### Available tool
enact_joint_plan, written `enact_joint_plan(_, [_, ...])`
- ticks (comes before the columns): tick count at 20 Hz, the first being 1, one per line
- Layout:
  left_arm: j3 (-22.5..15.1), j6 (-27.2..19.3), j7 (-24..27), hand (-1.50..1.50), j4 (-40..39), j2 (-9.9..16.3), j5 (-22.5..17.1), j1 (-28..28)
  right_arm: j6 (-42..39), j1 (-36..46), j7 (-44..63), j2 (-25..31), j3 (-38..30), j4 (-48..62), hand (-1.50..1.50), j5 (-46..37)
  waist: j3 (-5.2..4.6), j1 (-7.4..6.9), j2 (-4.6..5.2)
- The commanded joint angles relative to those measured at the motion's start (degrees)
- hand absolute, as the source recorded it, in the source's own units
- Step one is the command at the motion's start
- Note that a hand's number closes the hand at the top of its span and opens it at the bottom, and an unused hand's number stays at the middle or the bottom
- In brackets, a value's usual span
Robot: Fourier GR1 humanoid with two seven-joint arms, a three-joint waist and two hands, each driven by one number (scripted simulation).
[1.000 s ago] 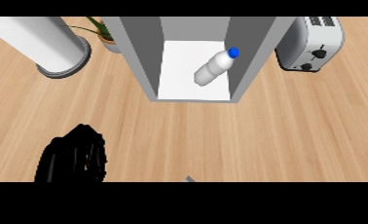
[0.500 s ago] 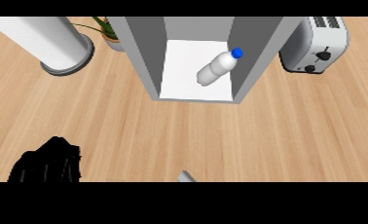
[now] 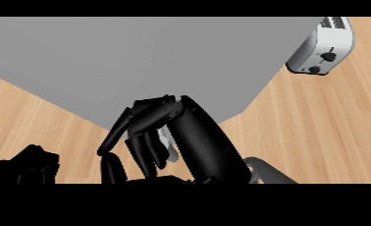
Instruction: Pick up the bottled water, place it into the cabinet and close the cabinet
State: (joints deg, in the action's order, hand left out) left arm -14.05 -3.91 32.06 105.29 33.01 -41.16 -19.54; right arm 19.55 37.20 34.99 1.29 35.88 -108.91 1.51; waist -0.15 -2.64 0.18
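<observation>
A flat grey cabinet panel [image 3: 145, 63] fills the upper left and middle of the head view. It hides the cabinet's inside, and only a bit of the white water bottle shows, between my right hand's fingers. My right hand [image 3: 192, 141] rises from the lower edge at the centre, curled, with its long fingers [image 3: 141, 119] lying against the panel's lower edge. A bit of its grey forearm [image 3: 270, 171] shows at the bottom right of it. My left hand [image 3: 29, 165] is a dark shape low in the bottom left corner, over the wooden counter [image 3: 319, 122].
A silver toaster [image 3: 322, 48] stands on the counter at the upper right, just beyond the panel's right edge. Bare wood shows to the right of the panel and in a wedge at the lower left.
The open cabinet with the bottle lying inside was visible before; now a grey panel covers it. My right hand has come up into the centre, against the panel. The left hand stays low left.
</observation>
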Motion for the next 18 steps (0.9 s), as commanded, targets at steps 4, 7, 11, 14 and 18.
enact_joint_plan(4, [3.7,3.5,0.4,1.5,3.0,2.0,-1.7,-6.1,-6.7,6.0,-8.4,-1.3,-11.2,18.7,1.5,14.0,0.17,0.48,0.11])
enact_joint_plan(7, [4.8,6.2,0.9,1.5,-0.4,1.9,-1.9,-4.4,-14.8,9.2,-12.3,-0.7,-17.5,28.2,1.5,15.8,0.14,0.98,0.24])
enact_joint_plan(11, [6.3,7.3,1.3,1.5,-2.0,1.5,-2.1,-4.5,-19.5,11.6,-18.2,1.7,-22.7,37.7,1.5,16.5,0.12,1.04,0.34])
enact_joint_plan(14, [5.0,5.1,-0.3,1.5,1.2,1.0,-1.0,-3.5,-19.6,14.7,-18.9,1.7,-23.2,41.7,1.5,15.1,0.13,0.74,0.41])
enact_joint_plan(18, [5.2,7.0,0.1,1.5,0.6,1.5,-1.3,-3.8,-22.8,13.9,-21.5,5.6,-26.1,43.2,1.5,16.4,0.13,0.26,0.8])
